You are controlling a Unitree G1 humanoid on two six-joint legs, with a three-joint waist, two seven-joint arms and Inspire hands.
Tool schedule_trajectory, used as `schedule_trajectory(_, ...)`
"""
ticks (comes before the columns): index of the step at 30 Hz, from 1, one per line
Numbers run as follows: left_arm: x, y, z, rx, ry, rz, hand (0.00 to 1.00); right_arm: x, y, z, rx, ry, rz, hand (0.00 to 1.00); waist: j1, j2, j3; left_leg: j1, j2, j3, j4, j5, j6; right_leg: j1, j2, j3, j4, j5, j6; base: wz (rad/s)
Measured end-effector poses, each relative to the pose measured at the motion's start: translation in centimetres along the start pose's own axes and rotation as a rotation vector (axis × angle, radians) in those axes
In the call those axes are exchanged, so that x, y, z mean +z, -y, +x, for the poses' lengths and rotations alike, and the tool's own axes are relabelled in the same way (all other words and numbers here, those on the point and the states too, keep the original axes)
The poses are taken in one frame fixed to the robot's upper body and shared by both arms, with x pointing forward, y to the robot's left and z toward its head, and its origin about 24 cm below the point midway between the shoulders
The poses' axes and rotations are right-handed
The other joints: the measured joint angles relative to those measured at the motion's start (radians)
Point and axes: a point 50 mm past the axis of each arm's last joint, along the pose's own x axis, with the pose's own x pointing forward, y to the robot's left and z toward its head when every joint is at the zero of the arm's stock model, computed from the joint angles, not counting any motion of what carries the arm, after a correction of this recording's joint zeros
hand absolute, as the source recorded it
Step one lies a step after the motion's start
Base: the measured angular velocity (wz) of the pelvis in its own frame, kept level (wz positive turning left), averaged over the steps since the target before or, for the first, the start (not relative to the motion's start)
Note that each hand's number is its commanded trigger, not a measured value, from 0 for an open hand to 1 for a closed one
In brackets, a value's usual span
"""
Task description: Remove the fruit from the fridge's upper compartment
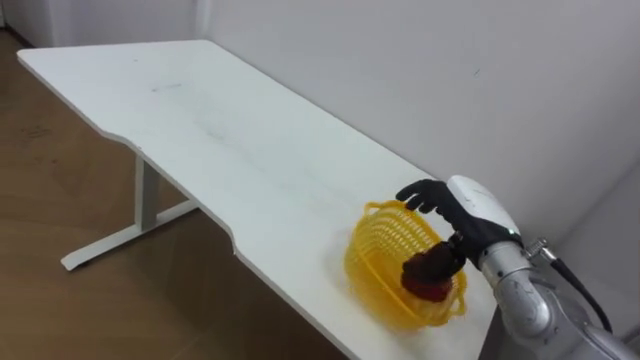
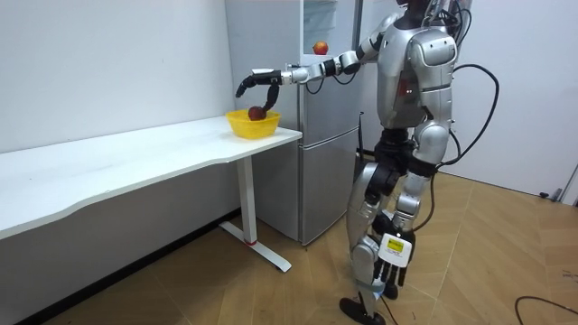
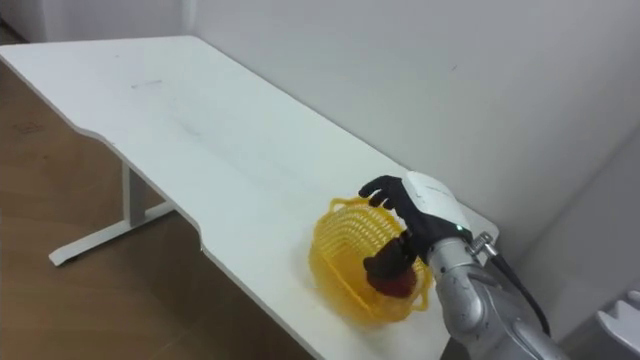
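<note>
The left hand hangs by the thigh in the room view; I cannot tell how its fingers are set. The robot stands beside the fridge, with its right arm stretched over the near end of the table. The right hand hovers over the basket, its fingers loosely bent and spread and gripping nothing. Its fingertips hang above the basket's far rim. The apple lies inside the basket, under the palm and thumb. The room view shows a gap between the apple and the fingers. The basket sits near the table's end by the fridge. Another fruit shows in the upper fridge.
</note>
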Motion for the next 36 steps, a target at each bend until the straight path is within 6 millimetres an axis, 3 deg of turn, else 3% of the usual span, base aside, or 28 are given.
schedule_trajectory(12,-0.1,0.3,0.0,-0.008,-0.009,0.017,0.0,0.6,-0.8,0.1,0.016,0.008,0.025,0.0,-0.001,0.003,0.0028,-0.01,-0.001,-0.004,0.005,0.0,0.0,-0.003,0.0,-0.004,-0.001,0.002,-0.003,0.0)
schedule_trajectory(29,-0.1,0.3,0.0,-0.005,-0.01,0.02,0.0,0.5,-1.1,0.1,0.028,-0.003,0.048,0.0,-0.002,0.0,-0.0002,0.0,0.001,0.005,0.003,0.001,-0.001,0.002,0.001,0.0,-0.002,0.002,-0.004,0.0)
schedule_trajectory(34,-0.3,0.5,-0.1,-0.013,-0.012,0.017,0.0,1.2,-0.6,0.2,0.007,0.021,0.081,0.0,-0.03,0.01,0.0023,0.007,0.0,0.005,0.003,0.0,-0.001,0.011,0.001,0.003,-0.004,0.002,-0.003,-0.01)
schedule_trajectory(36,-0.4,0.8,-0.1,-0.019,-0.016,0.008,0.0,2.5,0.1,0.3,-0.019,0.077,0.1,0.0,-0.048,0.018,-0.0027,0.007,0.0,0.011,0.004,0.0,0.0,0.01,0.001,0.01,-0.004,0.002,-0.004,-0.1)
